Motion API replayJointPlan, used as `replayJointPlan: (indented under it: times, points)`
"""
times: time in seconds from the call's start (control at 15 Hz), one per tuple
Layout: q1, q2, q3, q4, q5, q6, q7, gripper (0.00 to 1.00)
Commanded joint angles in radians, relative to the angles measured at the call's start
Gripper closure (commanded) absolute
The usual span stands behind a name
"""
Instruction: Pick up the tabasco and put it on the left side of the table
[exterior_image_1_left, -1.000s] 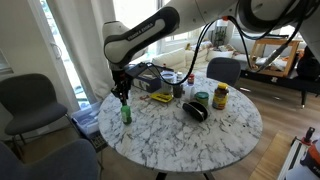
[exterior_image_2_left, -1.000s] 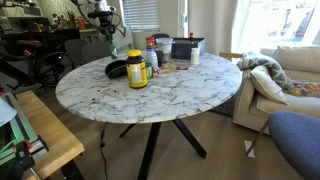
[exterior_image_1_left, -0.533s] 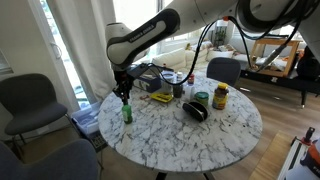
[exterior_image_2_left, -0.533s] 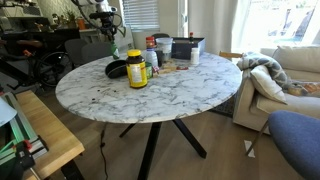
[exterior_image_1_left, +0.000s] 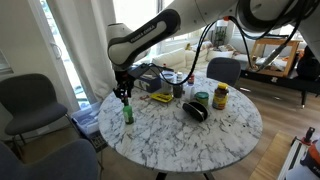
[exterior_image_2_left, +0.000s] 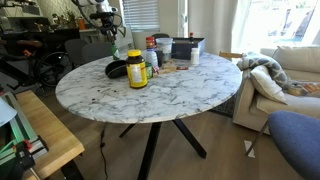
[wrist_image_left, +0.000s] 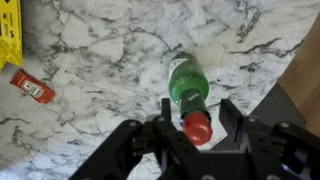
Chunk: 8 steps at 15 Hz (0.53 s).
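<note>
The tabasco (exterior_image_1_left: 127, 112), a slim green bottle with a red cap, stands upright on the white marble table (exterior_image_1_left: 170, 140) close to its edge. My gripper (exterior_image_1_left: 124, 97) hangs right above it. In the wrist view the red cap (wrist_image_left: 197, 127) sits between my open fingers (wrist_image_left: 198, 122), with a gap on one side. The green body (wrist_image_left: 186, 82) points away from the camera. In an exterior view the bottle (exterior_image_2_left: 113, 50) is small at the table's far rim (exterior_image_2_left: 80, 70), under the gripper (exterior_image_2_left: 108, 36).
A yellow-and-dark jar (exterior_image_1_left: 220, 97), a squat green container (exterior_image_1_left: 202, 98), a black item (exterior_image_1_left: 196, 110) and a yellow box (exterior_image_1_left: 160, 97) crowd the table's far half. A red packet (wrist_image_left: 33, 87) lies near the bottle. A grey chair (exterior_image_1_left: 35, 100) stands beside the table edge.
</note>
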Motion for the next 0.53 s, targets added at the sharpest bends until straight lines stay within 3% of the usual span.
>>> replayJointPlan:
  times: [0.0,0.13,0.47]
  points:
    - [-0.001,-0.042,0.003,-0.029,-0.001,0.013,0.011,0.14]
    - [0.006,-0.08,0.0,-0.026,-0.017,-0.008,0.004,0.0]
    - [-0.012,-0.285,-0.032,-0.123,-0.094,-0.004,0.002,0.0]
